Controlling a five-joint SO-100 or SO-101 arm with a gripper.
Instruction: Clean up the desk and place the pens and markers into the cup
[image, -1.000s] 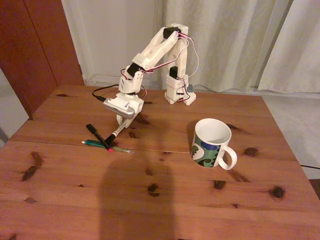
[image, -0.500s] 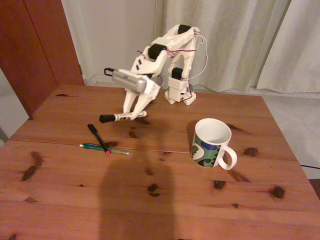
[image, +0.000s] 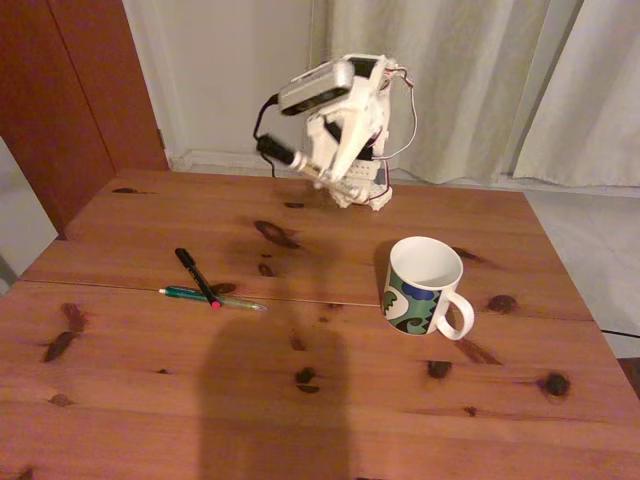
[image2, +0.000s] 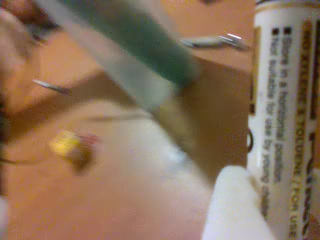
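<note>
The claw (image: 312, 165) grips the marker (image: 290, 158) high up. The cup (image: 424, 286) sits below, to its right. Tip the marker down before letting go.

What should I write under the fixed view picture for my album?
Robot gripper lifts the white marker high while two pens wait near the cup.

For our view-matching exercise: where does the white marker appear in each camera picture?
Fixed view: the white marker is held in the raised gripper, upper centre, black cap pointing left.
Wrist view: its printed white barrel runs down the right edge, close up.
Shared landmark: the marker's white barrel.
</note>
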